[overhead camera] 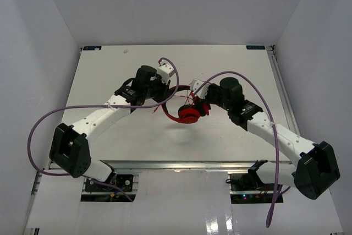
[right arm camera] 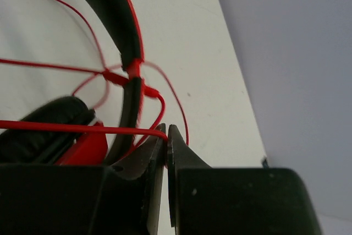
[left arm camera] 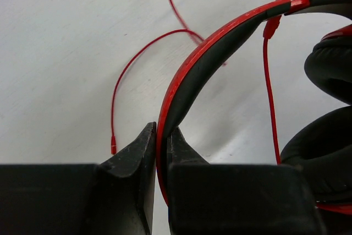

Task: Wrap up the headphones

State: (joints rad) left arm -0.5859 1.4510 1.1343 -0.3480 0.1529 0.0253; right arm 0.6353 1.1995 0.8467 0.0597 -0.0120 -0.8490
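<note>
The red headphones (overhead camera: 188, 114) are held between both arms above the middle of the table. My left gripper (left arm camera: 161, 131) is shut on the red-and-black headband (left arm camera: 209, 59); it shows near the headband in the top view (overhead camera: 165, 89). My right gripper (right arm camera: 166, 130) is shut on the thin red cable (right arm camera: 71, 127), which runs taut to the left past a black ear pad (right arm camera: 41, 127). The cable loops around the headband (right arm camera: 124, 31) in the right wrist view. The cable's free end (left arm camera: 113, 148) hangs over the table in the left wrist view.
Thick purple robot cables (overhead camera: 66, 111) arc over both arms. The white table (overhead camera: 220, 147) is bounded by white walls on three sides. Its right edge (right arm camera: 236, 81) shows close by in the right wrist view.
</note>
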